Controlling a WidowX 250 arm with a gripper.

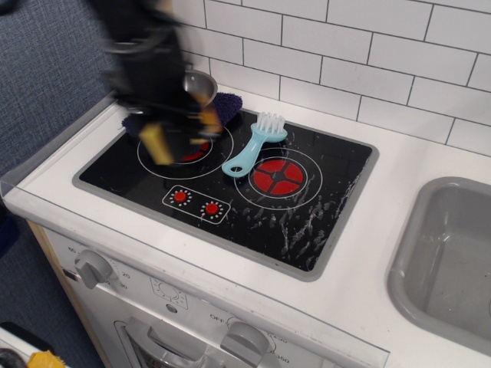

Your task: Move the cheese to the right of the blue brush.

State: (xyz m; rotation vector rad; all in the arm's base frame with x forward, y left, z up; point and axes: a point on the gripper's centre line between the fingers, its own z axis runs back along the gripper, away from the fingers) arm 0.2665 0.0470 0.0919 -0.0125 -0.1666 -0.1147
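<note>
My gripper (181, 134) is blurred by motion and hangs above the left burner of the black stovetop (307, 207). It is shut on the yellow cheese (156, 143), which sticks out on both sides of the fingers and is off the surface. The light-blue brush (252, 147) lies on the stovetop between the two red burners, bristles toward the wall, just right of the gripper. The arm hides most of what is behind it.
A steel bowl (202, 84) on a dark purple cloth (228, 103) sits at the back left, mostly hidden by the arm. The right red burner (278, 176) lies right of the brush. A grey sink (453, 253) is at the far right. White tiled wall behind.
</note>
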